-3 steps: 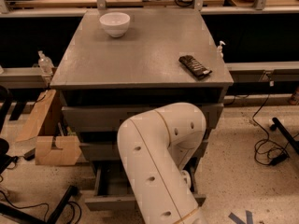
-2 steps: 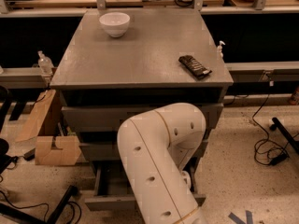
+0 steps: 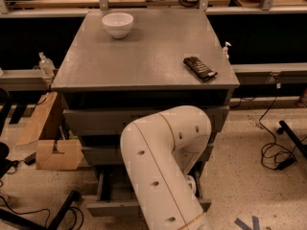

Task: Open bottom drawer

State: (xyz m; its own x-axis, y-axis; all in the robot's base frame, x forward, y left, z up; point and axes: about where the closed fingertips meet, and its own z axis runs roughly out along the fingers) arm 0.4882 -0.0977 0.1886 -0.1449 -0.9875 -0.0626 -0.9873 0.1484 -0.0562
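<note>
One bottom drawer (image 3: 111, 207) stands open behind the arm (image 3: 163, 166) hiding the claw; grip untellable.

- The white arm (image 3: 163, 171) blocks the cabinet front and the bottom drawer (image 3: 108, 208); the gripper is hidden behind it.
- Free passage mid-tabletop (image 3: 144, 61), between the back-edge bowl (image 3: 117, 24) and the right-edge packet (image 3: 199, 68).

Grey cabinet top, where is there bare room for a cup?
The middle and front left of the grey cabinet top are bare, between the white bowl at the back left and the dark flat packet at the front right. The white arm crowds the open grey bottom drawer, hiding the hand.
</note>
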